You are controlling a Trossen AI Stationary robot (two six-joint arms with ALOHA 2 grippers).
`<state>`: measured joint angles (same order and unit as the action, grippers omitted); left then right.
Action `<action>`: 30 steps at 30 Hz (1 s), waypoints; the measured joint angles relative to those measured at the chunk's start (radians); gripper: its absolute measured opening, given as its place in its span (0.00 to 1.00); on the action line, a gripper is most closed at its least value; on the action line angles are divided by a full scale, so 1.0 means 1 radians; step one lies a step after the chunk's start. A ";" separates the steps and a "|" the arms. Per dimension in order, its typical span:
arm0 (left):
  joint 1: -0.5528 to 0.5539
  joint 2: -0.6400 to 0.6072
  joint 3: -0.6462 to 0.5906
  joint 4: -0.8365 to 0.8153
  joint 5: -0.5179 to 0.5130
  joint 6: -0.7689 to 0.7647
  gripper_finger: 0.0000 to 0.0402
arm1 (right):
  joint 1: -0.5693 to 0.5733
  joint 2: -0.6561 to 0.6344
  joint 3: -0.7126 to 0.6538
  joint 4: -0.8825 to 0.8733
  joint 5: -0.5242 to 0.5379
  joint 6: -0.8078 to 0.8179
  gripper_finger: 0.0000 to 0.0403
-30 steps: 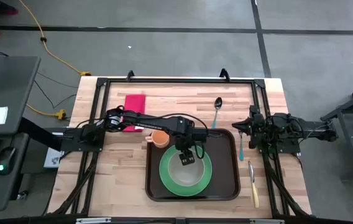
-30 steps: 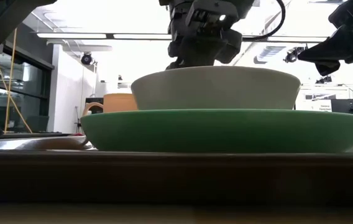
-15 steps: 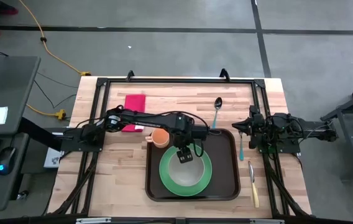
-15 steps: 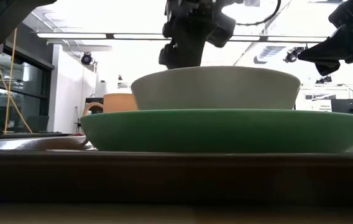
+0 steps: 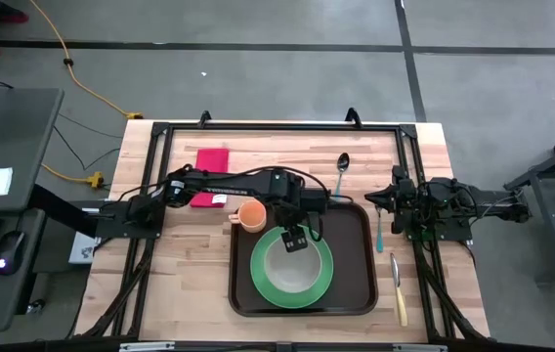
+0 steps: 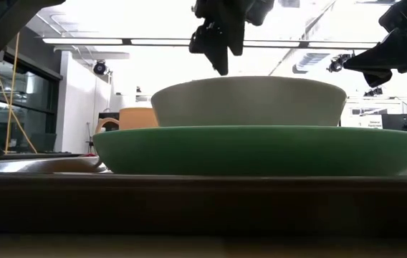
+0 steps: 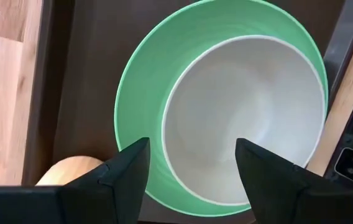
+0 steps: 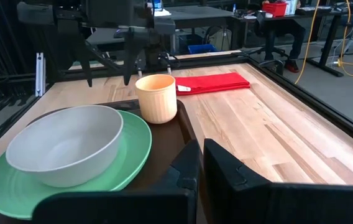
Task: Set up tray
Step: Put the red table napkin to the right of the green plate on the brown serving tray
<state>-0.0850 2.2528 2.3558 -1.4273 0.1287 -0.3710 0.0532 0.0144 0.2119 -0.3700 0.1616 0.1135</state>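
Brown tray (image 5: 356, 289); green plate (image 5: 324, 279); white bowl (image 5: 291, 265); red cloth (image 5: 210, 161)

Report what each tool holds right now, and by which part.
Nothing is held. The left tool hangs open above the white round bowl on the green round plate. The right tool is shut on nothing at the table's right side.

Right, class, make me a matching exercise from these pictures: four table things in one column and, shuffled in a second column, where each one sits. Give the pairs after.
Things:
1. white bowl
2. orange cup
3. red cloth
4. spoon

Places:
A. on bare wood beyond the tray, nearer the right arm's side
B. on the green plate
C. on the tray's corner, beside the plate
D. flat on the wood on the left arm's side

Pairs: 1-B, 2-C, 3-D, 4-A
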 joint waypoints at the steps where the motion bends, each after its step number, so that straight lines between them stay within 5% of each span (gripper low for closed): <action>1: 0.000 -0.002 0.000 -0.009 0.000 0.000 0.66 | 0.000 0.000 0.000 0.000 0.000 0.000 0.00; 14: 0.000 -0.007 0.000 -0.019 0.079 0.033 0.66 | 0.000 -0.001 0.000 0.001 0.000 -0.001 0.00; 30: 0.023 -0.016 -0.001 -0.142 0.051 -0.027 0.66 | 0.000 -0.001 0.000 0.001 0.000 0.002 0.00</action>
<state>-0.0623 2.2371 2.3547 -1.5689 0.1801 -0.3981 0.0532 0.0139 0.2119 -0.3691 0.1616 0.1150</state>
